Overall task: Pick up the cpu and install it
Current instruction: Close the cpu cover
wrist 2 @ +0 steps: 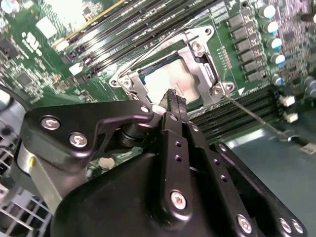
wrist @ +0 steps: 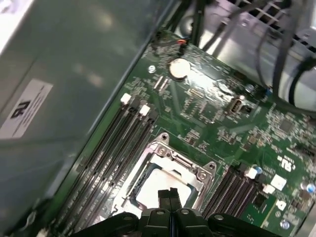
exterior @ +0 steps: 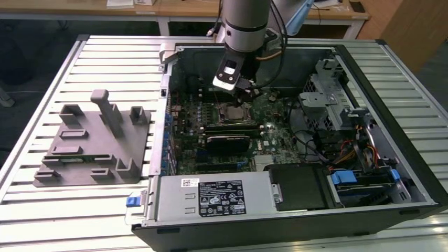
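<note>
CPU (wrist: pixel 154 190), the flat square chip with a shiny silver-grey metal top, is seen lying inside the silver metal socket frame (wrist: pixel 170 154) on the green motherboard (wrist: pixel 217 113). If it is seated skewed, socket pins could be bent by downward pressure. The black hand (wrist: pixel 169 193) is closed completely; nothing is held, and its tips are poised just over the chip.

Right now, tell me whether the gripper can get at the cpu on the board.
Probably yes: the gripper hangs right above the cpu, nothing between them in both wrist views. But it is shut and a metal frame hugs the chip's edges, so gripping may be harder.
</note>
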Motion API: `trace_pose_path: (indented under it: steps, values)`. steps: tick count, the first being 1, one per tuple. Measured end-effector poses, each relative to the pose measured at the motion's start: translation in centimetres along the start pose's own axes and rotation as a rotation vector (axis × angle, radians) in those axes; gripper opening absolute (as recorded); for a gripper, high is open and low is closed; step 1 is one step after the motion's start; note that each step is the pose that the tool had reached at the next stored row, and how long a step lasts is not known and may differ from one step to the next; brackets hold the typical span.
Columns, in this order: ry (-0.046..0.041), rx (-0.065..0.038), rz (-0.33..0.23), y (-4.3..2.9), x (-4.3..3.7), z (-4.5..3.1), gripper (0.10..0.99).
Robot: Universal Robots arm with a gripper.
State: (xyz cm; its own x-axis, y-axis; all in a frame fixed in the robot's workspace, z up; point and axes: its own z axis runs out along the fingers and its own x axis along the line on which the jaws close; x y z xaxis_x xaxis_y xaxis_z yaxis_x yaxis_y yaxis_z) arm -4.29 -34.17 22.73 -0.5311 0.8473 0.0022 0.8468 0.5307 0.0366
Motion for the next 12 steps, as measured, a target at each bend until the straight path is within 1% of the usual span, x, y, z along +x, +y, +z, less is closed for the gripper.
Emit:
trace_pose_path:
  steps: [12]
  values:
    - [0.0042,0.003,-0.218,-0.02,0.0,0.43,0.106]
